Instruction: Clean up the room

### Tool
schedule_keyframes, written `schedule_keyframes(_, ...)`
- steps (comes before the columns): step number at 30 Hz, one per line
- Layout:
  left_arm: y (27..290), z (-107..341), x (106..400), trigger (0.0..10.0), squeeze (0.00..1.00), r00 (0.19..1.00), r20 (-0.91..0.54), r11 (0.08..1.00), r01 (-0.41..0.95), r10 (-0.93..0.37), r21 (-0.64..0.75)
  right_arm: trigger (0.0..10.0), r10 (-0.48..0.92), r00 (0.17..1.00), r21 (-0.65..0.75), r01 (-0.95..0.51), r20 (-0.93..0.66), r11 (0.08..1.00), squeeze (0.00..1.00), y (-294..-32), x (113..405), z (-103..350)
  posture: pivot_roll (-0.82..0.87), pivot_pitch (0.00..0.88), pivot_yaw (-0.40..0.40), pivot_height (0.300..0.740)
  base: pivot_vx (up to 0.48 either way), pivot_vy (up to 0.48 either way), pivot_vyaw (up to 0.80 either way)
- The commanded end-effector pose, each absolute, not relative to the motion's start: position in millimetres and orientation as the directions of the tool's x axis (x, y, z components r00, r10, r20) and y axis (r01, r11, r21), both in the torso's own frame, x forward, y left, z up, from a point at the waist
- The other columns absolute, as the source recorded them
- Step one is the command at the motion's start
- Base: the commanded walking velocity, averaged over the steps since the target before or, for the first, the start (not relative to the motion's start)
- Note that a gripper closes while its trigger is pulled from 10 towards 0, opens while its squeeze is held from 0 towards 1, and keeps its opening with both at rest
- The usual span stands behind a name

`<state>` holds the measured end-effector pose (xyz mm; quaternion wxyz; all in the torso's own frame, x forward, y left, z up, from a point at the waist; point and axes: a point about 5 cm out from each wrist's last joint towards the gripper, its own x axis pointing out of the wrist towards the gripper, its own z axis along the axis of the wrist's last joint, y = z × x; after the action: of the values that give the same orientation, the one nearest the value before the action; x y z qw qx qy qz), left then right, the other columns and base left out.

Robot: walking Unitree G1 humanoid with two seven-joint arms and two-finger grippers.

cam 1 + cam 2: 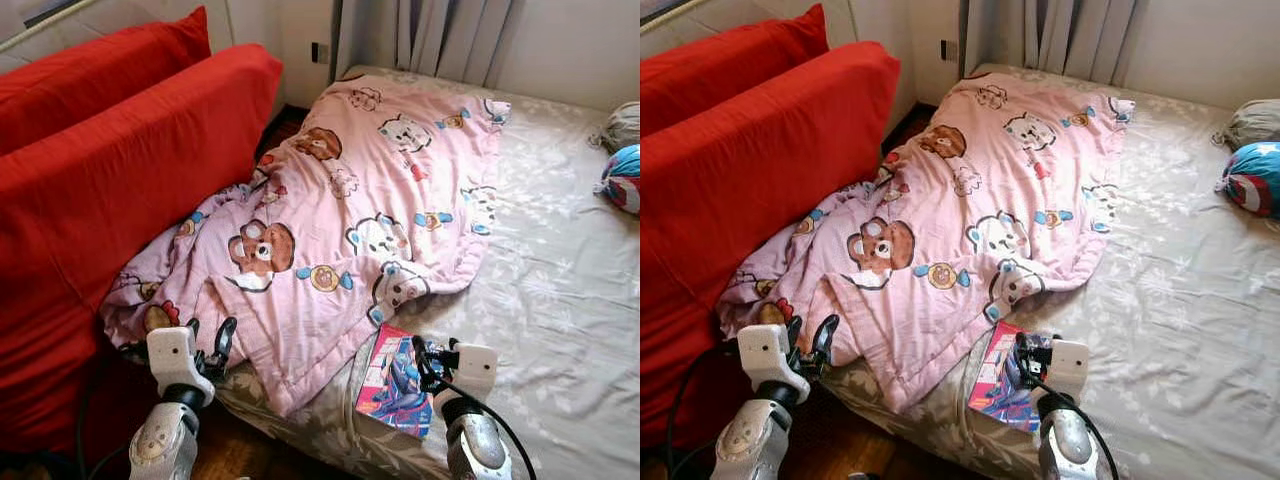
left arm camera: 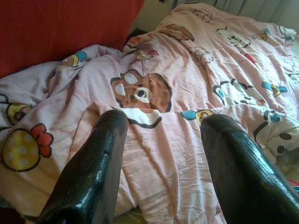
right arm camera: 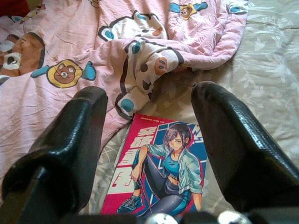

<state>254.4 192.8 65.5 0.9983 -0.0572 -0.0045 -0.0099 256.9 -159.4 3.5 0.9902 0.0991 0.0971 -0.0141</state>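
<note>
A pink cartoon-print blanket (image 1: 340, 210) lies rumpled across the left part of the bed, one corner hanging over the near edge. A comic book (image 1: 395, 385) with a red and blue cover rests on the bed sheet (image 1: 560, 300) beside the blanket's near edge. My left gripper (image 1: 208, 340) stands open at the blanket's near left corner, its fingers (image 2: 91, 177) just short of the fabric. My right gripper (image 1: 425, 362) is open right over the comic book (image 3: 161, 172), which lies below its fingers (image 3: 233, 140).
Two large red cushions (image 1: 110, 170) lean along the bed's left side. A blue, red and white round pillow (image 1: 622, 178) and a grey bundle (image 1: 622, 125) sit at the far right of the bed. Curtains (image 1: 440, 35) hang behind the bed. Wooden floor (image 1: 240, 450) shows below.
</note>
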Motion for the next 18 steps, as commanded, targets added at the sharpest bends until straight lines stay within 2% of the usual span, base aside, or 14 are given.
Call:
schedule_keyframes(1,194.0,61.8,252.6,10.0,0.00,1.000,-0.017,0.994,0.011,-0.013,-0.111,10.0,-0.030,0.983,0.219,0.070,-0.182,0.973,0.00,-162.2,255.7,5.0,0.01,0.199,-0.011,0.680,0.000,0.000,0.00)
schedule_keyframes(11,191.0,63.0,254.5,10.0,0.00,1.000,-0.013,0.993,0.016,-0.017,-0.114,10.0,-0.010,0.976,0.203,0.055,-0.219,0.978,0.00,-162.1,259.2,3.4,0.01,0.198,-0.014,0.680,0.000,0.000,0.00)
schedule_keyframes(18,190.3,62.2,253.8,10.0,0.00,1.000,-0.017,0.993,0.014,-0.016,-0.114,10.0,-0.008,0.978,0.215,0.054,-0.210,0.975,0.00,-160.9,257.5,2.1,0.02,0.199,-0.015,0.665,0.000,0.000,0.00)
